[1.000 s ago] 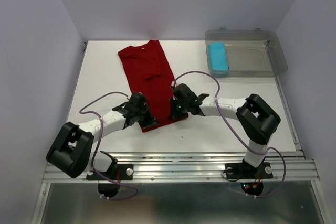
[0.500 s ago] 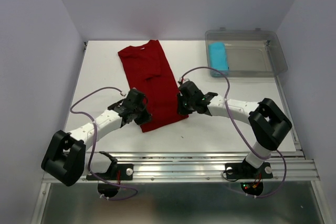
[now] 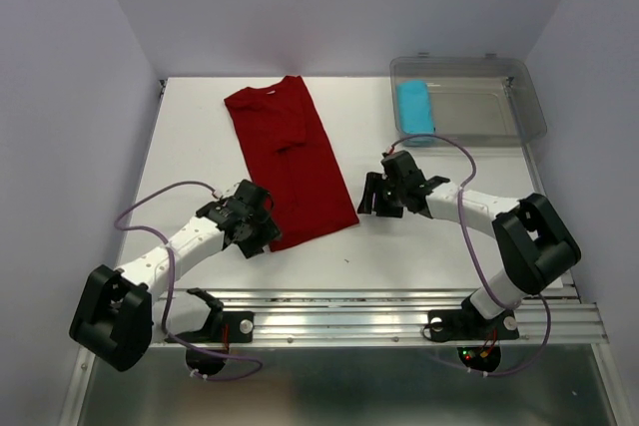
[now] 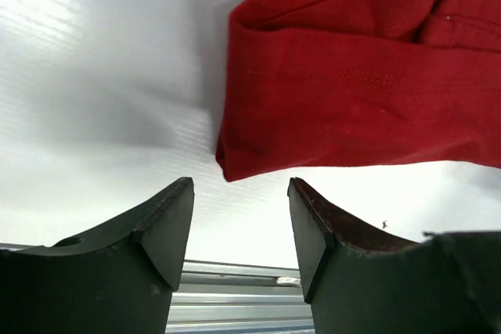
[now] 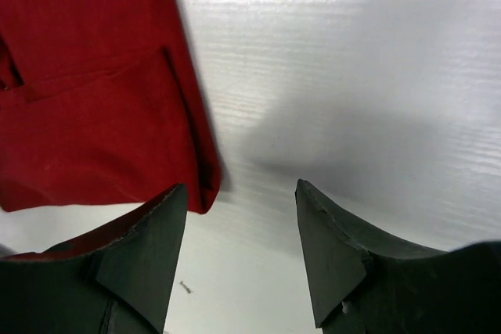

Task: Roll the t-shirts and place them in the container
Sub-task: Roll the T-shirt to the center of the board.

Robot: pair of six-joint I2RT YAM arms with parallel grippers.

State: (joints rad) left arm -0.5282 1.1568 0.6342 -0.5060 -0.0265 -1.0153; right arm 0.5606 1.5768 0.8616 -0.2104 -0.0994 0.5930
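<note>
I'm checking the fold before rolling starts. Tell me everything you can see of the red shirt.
The red shirt is plain dark red cloth, folded lengthwise into a long strip, collar at the far end, hem at the near end. It lies flat, slightly slanted, on the white table, not yet rolled. The left gripper and right gripper stand open by its near corners, neither holding it.
</note>
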